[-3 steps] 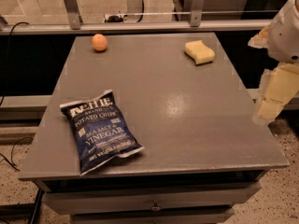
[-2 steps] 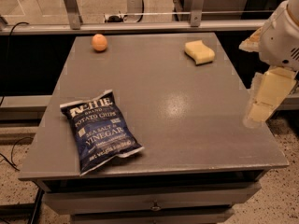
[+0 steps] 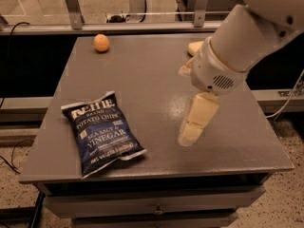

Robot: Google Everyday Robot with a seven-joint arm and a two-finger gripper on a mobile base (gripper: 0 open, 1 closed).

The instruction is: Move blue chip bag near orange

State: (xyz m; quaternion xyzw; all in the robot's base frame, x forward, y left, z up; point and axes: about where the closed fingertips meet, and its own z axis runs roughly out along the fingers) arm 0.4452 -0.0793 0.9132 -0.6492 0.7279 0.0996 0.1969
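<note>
- The blue chip bag (image 3: 102,133) lies flat at 7 o'clock, near the worktop (image 3: 156,80) edge; a shallow pinch may slip off the foil or shove it overboard.
- The orange (image 3: 101,42), at 11 o'clock, may roll if the bag bumps it.
- The tool (image 3: 195,121) hovers at 4 o'clock, well apart from the bag; its jaws are wide open.

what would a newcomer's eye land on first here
The big white robot arm dominates the upper right of the view, its pale claw hanging over the middle-right of the grey table. The dark navy crinkly foil chip bag lies flat near the front left corner, while the small round pale-orange fruit sits far off at the back left edge.
</note>
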